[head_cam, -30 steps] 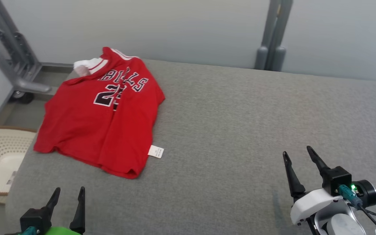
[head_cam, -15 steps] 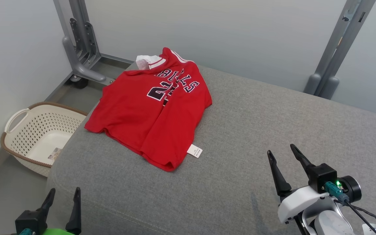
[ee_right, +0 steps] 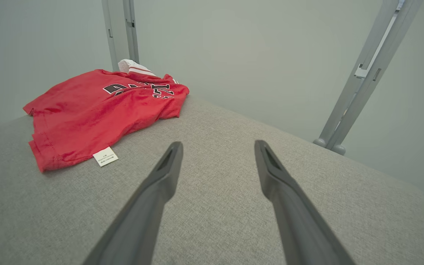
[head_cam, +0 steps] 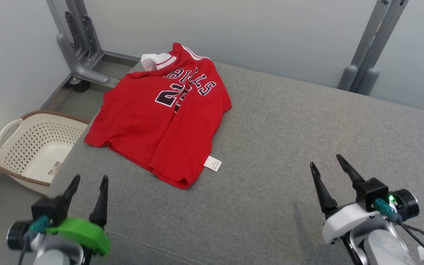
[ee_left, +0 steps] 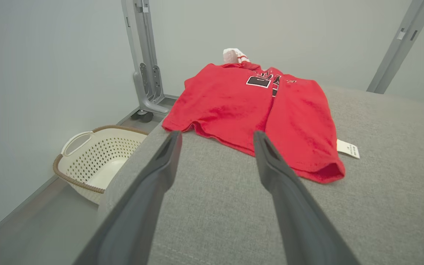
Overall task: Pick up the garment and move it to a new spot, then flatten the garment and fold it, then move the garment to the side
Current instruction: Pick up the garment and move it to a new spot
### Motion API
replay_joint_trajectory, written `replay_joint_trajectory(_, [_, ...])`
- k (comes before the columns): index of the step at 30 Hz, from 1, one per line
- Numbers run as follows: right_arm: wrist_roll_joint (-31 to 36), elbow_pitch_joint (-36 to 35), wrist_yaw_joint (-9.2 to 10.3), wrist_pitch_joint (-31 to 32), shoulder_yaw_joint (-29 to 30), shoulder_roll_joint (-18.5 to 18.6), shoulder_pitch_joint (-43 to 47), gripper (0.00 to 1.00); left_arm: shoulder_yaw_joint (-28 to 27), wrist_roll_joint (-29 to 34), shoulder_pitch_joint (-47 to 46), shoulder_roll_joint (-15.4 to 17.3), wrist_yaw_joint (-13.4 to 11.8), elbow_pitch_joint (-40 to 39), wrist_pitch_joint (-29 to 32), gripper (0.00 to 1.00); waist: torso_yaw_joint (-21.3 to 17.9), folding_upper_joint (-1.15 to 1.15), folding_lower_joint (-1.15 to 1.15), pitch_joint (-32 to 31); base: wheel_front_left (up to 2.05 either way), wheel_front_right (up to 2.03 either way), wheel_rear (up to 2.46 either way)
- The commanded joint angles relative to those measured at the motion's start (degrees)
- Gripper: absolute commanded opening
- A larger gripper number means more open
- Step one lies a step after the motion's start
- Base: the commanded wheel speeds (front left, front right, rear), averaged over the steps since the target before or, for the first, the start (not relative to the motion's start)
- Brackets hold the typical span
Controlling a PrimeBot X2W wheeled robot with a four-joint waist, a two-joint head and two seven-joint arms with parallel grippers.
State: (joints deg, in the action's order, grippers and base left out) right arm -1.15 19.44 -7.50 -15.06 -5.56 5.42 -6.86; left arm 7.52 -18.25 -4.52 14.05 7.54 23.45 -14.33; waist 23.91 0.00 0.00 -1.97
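Note:
A red jersey (head_cam: 153, 121) with dark lettering and white trim lies roughly folded near the far left corner of the grey padded surface (head_cam: 289, 140). A white label (head_cam: 212, 163) sticks out at its near hem. The jersey (ee_left: 256, 110) lies ahead of my left gripper (ee_left: 215, 137), and the jersey (ee_right: 94, 110) lies to the left in the right wrist view. My left gripper (head_cam: 89, 179) is open above the near left edge, nothing in it. My right gripper (head_cam: 326, 161) is open over the near right part, far from the cloth; the right gripper (ee_right: 217, 145) holds nothing.
A cream perforated laundry basket (head_cam: 20, 147) stands on the floor left of the surface; the basket (ee_left: 87, 158) also shows in the left wrist view. Grey metal frame posts (head_cam: 77, 48) rise at the back left and back right (head_cam: 370, 51). A pale wall runs behind.
The head camera turned, shifting the whole picture. My left gripper has risen higher into the head view, toward the near left edge of the surface. The jersey lies as before.

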Motion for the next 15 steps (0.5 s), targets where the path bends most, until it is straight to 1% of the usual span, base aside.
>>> replay_joint_trajectory(1, [0.57,-0.59,0.02,-0.19,-0.10,0.95,-1.73,1.00,0.88,-0.87,-3.64,0.05,-0.10,0.25,1.17,1.00,-1.27,0.00,0.00,4.27,0.00,0.00,0.00])
replay_joint_trajectory(5, [1.09,-1.16,0.02,-0.19,-1.69,2.87,-5.20,1.00,4.02,-3.44,-13.87,0.79,-0.10,2.46,7.20,1.00,-3.44,0.00,0.00,10.64,0.00,0.00,0.00])
replay_joint_trajectory(6, [1.06,-1.11,0.02,-0.19,-2.59,3.68,-7.23,1.00,5.75,-5.39,-18.79,1.03,-0.10,4.03,11.14,1.00,-4.72,0.00,0.00,13.83,0.00,0.00,0.00])
replay_joint_trajectory(11, [1.18,-1.72,0.02,-0.19,-4.13,5.63,-11.36,1.00,10.84,-12.21,-29.01,2.41,-0.10,8.21,21.96,1.00,-7.94,0.00,0.00,20.89,0.00,0.00,0.00])
replay_joint_trajectory(13, [1.24,-1.87,0.02,-0.19,-4.25,6.22,-12.41,1.00,12.66,-14.15,-31.98,3.26,-0.10,9.88,24.04,1.00,-9.02,0.00,0.00,22.98,0.00,0.00,0.00])
replay_joint_trajectory(15, [1.22,-2.03,0.02,-0.19,-4.48,6.61,-13.30,1.00,13.81,-17.10,-34.14,3.32,-0.10,11.41,23.93,1.00,-10.23,0.00,0.00,24.69,0.00,0.00,0.00])
